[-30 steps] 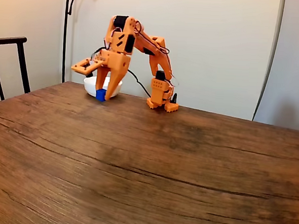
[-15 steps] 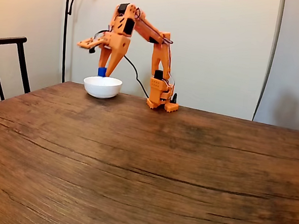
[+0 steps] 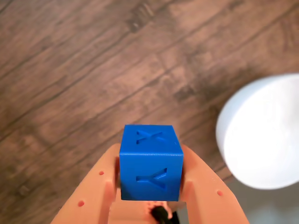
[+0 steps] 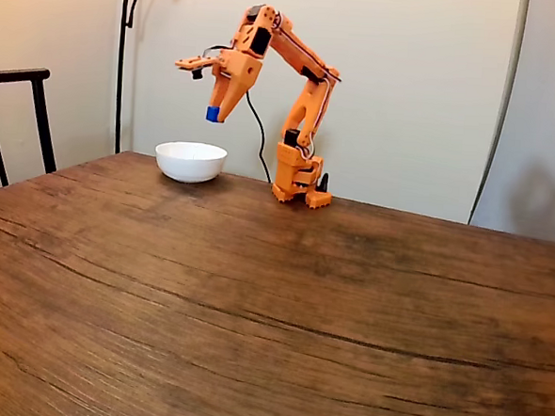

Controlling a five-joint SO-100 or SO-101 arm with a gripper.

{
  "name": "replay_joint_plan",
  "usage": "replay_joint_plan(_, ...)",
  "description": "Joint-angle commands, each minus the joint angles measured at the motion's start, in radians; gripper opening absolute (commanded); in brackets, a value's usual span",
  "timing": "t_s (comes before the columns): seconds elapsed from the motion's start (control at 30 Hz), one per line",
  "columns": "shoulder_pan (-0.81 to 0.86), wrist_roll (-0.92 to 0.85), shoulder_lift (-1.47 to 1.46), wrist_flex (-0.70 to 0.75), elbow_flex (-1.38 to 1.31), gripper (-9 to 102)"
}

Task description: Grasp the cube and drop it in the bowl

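Gripping cube (image 3: 150, 161), gripper (image 4: 213, 115) raised beside bowl (image 4: 190, 160)

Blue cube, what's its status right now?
Gripper shut on blue cube, raised. White bowl below, slightly aside. Nothing in the way.

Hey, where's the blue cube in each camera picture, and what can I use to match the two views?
Wrist view: the cube sits low in the centre, clamped between the orange gripper fingers.
Fixed view: the cube is upper left, held in the air above the table.
Shared landmark: the white bowl, at the right edge in the wrist view, and below-left of the cube in the fixed view.
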Motion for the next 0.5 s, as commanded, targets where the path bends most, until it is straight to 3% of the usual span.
replay_joint_plan(0.0, 0.078, 0.006, 0.101, 0.051, 0.051, 5)
replay_joint_plan(0.13, 0.207, 0.048, 0.163, 0.029, 0.126, 5)
replay_joint_plan(0.47, 0.517, 0.212, 0.184, -0.179, 0.272, 5)
